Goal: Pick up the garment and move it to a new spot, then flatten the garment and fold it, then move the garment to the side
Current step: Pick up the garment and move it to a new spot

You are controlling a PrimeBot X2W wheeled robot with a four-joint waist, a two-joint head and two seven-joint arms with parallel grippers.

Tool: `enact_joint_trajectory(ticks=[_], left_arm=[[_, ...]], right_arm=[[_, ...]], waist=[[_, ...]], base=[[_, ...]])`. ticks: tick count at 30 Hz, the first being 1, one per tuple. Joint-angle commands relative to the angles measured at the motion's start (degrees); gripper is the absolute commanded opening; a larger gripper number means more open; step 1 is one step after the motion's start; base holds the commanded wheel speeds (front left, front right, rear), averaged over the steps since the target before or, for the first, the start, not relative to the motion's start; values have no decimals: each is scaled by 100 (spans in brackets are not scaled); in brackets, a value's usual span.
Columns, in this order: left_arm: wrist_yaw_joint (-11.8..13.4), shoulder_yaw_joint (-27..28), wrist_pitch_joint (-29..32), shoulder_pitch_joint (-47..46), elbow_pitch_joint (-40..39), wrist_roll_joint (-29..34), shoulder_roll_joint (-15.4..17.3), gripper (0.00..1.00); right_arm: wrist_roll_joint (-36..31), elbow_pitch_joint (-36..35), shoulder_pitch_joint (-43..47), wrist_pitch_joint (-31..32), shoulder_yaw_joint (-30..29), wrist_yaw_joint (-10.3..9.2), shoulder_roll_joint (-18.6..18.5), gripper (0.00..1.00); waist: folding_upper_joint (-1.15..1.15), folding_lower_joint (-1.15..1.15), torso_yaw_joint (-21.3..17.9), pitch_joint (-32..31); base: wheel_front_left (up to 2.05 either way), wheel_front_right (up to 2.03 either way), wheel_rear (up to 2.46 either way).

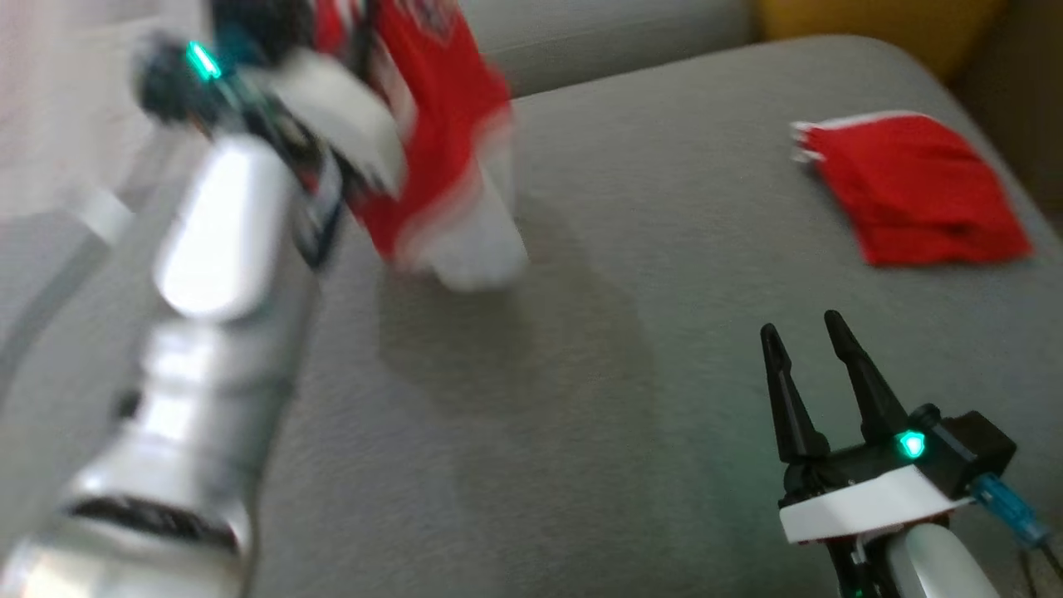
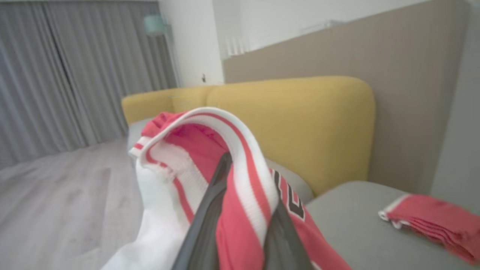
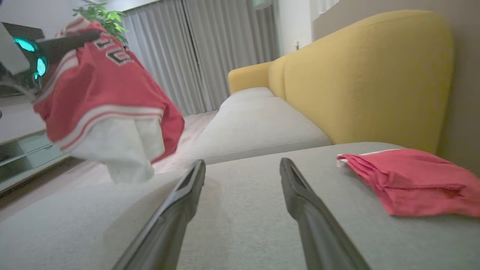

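Observation:
The garment (image 1: 440,124), a red jersey with white trim and a white lower part, hangs in the air over the far left of the grey sofa seat (image 1: 581,374). My left gripper (image 1: 353,50) is shut on its upper edge; the picture is blurred there. In the left wrist view the striped hem of the garment (image 2: 195,150) drapes over the gripper's dark fingers (image 2: 210,210). From the right wrist view the garment (image 3: 105,93) dangles at the upper left. My right gripper (image 1: 802,325) stands open and empty low over the seat at the lower right, its fingers (image 3: 180,202) spread wide.
A second red garment (image 1: 913,191) lies folded on the seat at the far right, also seen as the folded piece (image 3: 408,180) beside the yellow backrest (image 3: 367,75). A low shelf unit (image 3: 22,150) and grey curtains (image 3: 210,52) stand beyond the sofa.

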Motion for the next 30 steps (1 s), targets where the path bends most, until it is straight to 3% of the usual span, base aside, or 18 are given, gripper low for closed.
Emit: enact_joint_trajectory(ticks=[1,9,10,11,12,19,26,30], left_arm=[[64,83,12,-122,-237,-28,138,0],[440,-587,-588,1110,272,-108,-108,0],[502,-685,-734,1154,368,-99,-112,7],[545,-787,-889,1190,420,-151,-114,71],[605,-878,-1027,1226,447,-249,-115,100],[1157,-1303,-1483,1544,-47,-841,-118,100],[1553,-741,-1496,2960,-1844,-745,-116,100],[1599,-424,-1497,3699,-2549,-529,-51,100]], right_arm=[[-37,-212,-103,-62,135,-5,41,100],[37,-246,-393,-62,227,-5,97,100],[48,-242,-426,-62,225,-5,105,100],[56,-234,-455,-62,220,-5,113,100],[63,-220,-472,-62,205,-5,122,100],[33,-40,-326,-62,-30,-5,163,100],[-11,36,128,-62,-485,-5,242,100],[12,1,278,-62,-607,-5,317,100]], waist=[[0,1,-515,74],[0,1,-927,766],[0,1,-934,831],[0,1,-933,878],[0,1,-919,902],[0,1,-477,516],[0,1,250,-252],[0,1,502,-428]], base=[[0,0,0],[0,0,0],[0,0,0],[0,0,0],[0,0,0],[0,0,0],[0,0,0],[0,0,0]])
